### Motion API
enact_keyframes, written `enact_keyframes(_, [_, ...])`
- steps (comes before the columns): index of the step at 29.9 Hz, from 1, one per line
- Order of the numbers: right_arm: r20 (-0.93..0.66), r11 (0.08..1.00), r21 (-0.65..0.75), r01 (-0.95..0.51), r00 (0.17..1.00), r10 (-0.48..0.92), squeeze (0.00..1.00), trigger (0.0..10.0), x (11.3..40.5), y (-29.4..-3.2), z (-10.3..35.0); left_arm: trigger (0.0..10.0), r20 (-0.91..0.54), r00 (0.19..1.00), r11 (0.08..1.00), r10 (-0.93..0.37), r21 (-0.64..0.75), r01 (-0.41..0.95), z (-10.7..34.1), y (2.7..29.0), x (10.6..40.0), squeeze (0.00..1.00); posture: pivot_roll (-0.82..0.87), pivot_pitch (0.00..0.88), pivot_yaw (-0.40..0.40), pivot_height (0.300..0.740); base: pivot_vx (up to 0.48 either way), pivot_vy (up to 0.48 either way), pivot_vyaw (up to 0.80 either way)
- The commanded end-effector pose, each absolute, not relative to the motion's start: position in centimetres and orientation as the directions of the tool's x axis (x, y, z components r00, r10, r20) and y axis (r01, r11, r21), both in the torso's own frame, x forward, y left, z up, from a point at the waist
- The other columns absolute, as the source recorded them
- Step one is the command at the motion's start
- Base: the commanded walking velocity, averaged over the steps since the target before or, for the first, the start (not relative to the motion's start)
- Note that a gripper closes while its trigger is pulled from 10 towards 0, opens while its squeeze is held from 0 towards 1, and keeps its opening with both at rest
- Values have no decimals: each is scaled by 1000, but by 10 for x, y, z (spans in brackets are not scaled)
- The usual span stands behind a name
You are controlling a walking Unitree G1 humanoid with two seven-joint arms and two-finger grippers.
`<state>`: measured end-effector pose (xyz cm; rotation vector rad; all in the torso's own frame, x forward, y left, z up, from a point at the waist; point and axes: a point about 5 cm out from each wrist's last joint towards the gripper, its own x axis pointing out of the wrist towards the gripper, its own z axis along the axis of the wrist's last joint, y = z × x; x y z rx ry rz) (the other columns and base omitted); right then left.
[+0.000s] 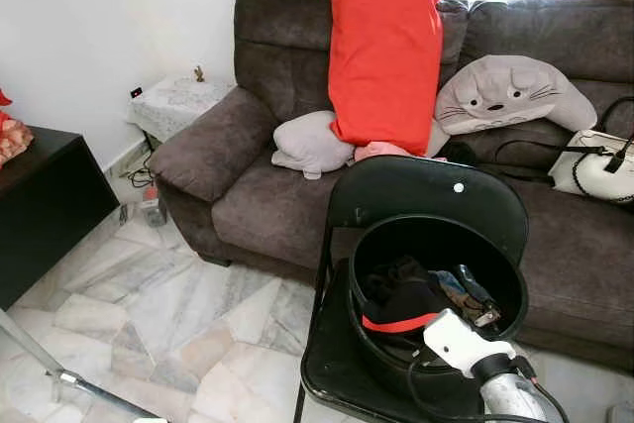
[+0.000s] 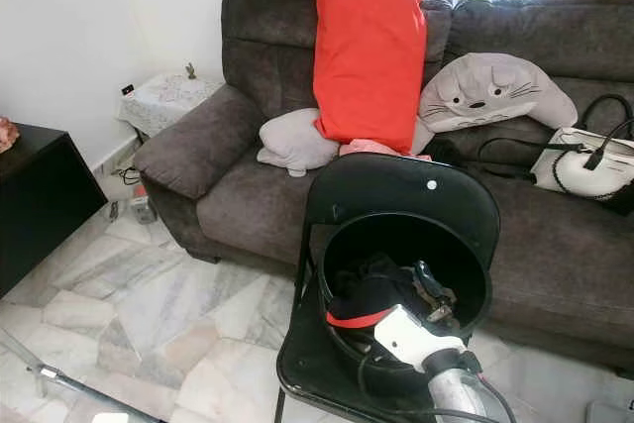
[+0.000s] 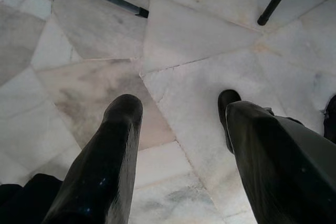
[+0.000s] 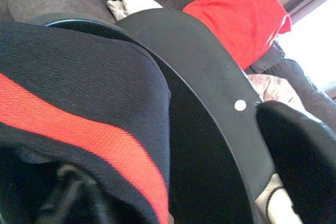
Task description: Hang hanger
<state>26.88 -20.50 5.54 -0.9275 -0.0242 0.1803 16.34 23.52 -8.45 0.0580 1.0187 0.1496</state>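
Two fingers of the left gripper (image 3: 176, 100) are spread apart over the floor (image 3: 199, 40), idle. The right gripper (image 1: 474, 296) is lowered into the bucket (image 1: 507, 279), presumably to find the hanger, which cannot be made out there; whether its fingers are closed cannot be told.

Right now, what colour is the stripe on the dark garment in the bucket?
Red stripe on black fabric, clearest in the right wrist view.

No legible text, label or number anywhere.

Right arm (image 1: 510, 393): silver forearm, white wrist housing, black cable looped alongside. Left hand (image 3: 178, 166): two long glossy black fingers.
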Motion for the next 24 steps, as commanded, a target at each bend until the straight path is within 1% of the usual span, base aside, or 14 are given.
enact_keyframes(1, [-49,596,-792,-136,986,160,0,0,272,-207,58,10000,-845,510,987,164,140,-85,-84,239,162,0,-110,0,89,740,0,0,0])
enact_keyframes(5, [-71,609,-781,-137,989,132,0,0,271,-210,53,10000,-846,510,987,159,138,-79,-84,239,163,0,-109,0,90,740,0,0,0])
enact_keyframes(11, [-166,648,-734,-204,979,119,0,0,267,-207,39,10000,-846,510,988,156,142,-67,-84,239,163,0,-107,0,91,740,0,0,0])
enact_keyframes(16, [-172,685,-701,-197,979,106,0,0,266,-208,37,10000,-845,510,987,158,145,-66,-84,239,163,0,-105,0,92,740,0,0,0])
enact_keyframes(24, [-160,706,-683,-185,982,103,0,0,269,-208,41,10000,-845,510,987,161,148,-67,-84,240,162,0,-104,0,91,740,0,0,0])
